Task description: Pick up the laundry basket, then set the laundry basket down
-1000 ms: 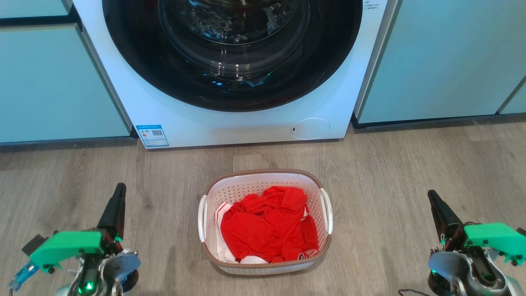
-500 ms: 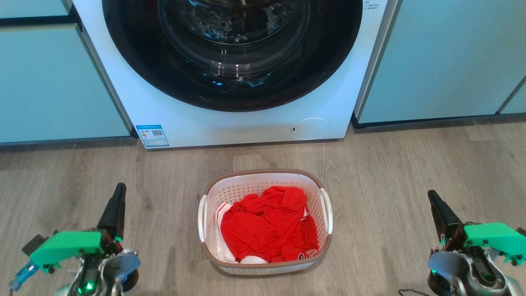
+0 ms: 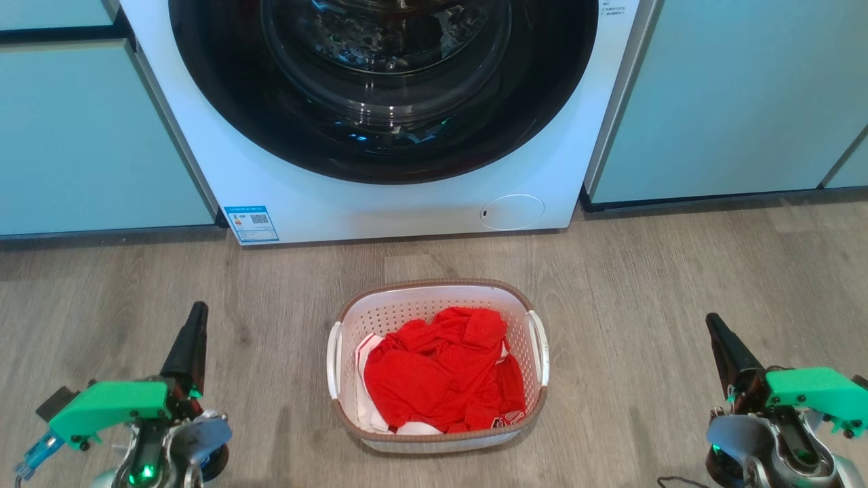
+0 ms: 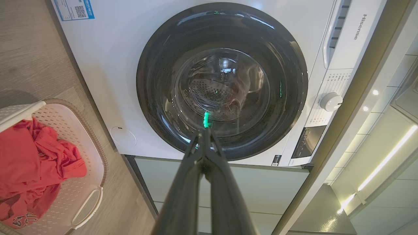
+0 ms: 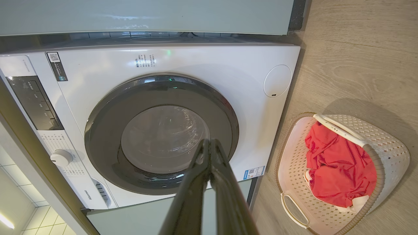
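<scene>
Laundry basket [image 3: 407, 313] is sitting untouched on the floor [image 3: 644, 285]; my left gripper [image 3: 198, 310] and right gripper [image 3: 711, 320] are hovering clenched, empty, either side. Lift, set-down pending.

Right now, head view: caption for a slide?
Laundry basket with red cloth on the floor before the washing machine; left gripper and right gripper flank it, jaws shut.

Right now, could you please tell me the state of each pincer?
Left pincer: closed, holding nothing, well to the left of the laundry basket.
Right pincer: closed, holding nothing, well to the basket's right.
</scene>
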You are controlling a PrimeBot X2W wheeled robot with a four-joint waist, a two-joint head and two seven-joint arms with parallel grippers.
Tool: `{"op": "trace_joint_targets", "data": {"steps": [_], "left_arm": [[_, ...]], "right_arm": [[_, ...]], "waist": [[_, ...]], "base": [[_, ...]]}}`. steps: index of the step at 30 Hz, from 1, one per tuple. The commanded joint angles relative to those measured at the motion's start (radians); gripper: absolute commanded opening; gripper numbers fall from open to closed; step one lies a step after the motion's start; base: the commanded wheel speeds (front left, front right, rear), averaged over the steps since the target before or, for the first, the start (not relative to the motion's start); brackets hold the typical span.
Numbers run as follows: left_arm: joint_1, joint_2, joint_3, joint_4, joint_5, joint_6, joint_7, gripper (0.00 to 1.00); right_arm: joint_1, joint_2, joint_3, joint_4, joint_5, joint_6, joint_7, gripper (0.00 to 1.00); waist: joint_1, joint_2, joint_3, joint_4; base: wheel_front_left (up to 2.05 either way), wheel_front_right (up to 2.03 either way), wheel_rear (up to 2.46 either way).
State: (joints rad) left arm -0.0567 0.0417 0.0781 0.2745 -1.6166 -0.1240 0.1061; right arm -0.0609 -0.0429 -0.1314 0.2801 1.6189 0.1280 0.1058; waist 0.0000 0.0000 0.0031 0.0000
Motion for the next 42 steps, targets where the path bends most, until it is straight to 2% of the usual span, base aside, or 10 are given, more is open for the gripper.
{"op": "trace_joint_targets", "data": {"steps": [1,15,16,20,30,42], "left_arm": [[-0.051,0.008,0.035,-0.030,0.008,-0.007,0.007,0.00],[-0.051,0.008,0.035,-0.030,0.008,-0.007,0.007,0.00],[0.000,0.000,0.000,0.000,0.000,0.000,0.000,1.00],[0.025,-0.004,-0.005,0.044,0.001,0.001,-0.003,1.00],[0.030,-0.003,-0.013,0.018,0.034,0.000,-0.032,1.00],[0.024,-0.001,-0.027,-0.046,0.182,0.028,-0.068,1.00]], "right_arm": [[-0.047,-0.007,0.018,-0.035,-0.010,0.003,0.007,0.00],[-0.047,-0.007,0.018,-0.035,-0.010,0.003,0.007,0.00],[0.000,0.000,0.000,0.000,0.000,0.000,0.000,1.00],[0.022,0.008,0.006,0.045,0.000,0.000,-0.004,1.00],[0.022,0.006,0.030,0.031,-0.027,0.000,-0.033,1.00],[0.013,0.005,0.053,-0.013,-0.188,0.000,-0.068,1.00]], "waist": [[0.0000,0.0000,0.000,0.000],[0.0000,0.0000,0.000,0.000],[0.0000,0.0000,0.000,0.000],[0.0000,0.0000,0.000,0.000],[0.0000,0.0000,0.001,0.000],[0.0000,0.0000,0.003,0.002]], "base": [[0.00,0.00,0.00],[0.00,0.00,0.00],[0.00,0.00,0.00],[0.00,0.00,0.00],[0.00,0.00,0.00],[0.00,0.00,0.00]]}}
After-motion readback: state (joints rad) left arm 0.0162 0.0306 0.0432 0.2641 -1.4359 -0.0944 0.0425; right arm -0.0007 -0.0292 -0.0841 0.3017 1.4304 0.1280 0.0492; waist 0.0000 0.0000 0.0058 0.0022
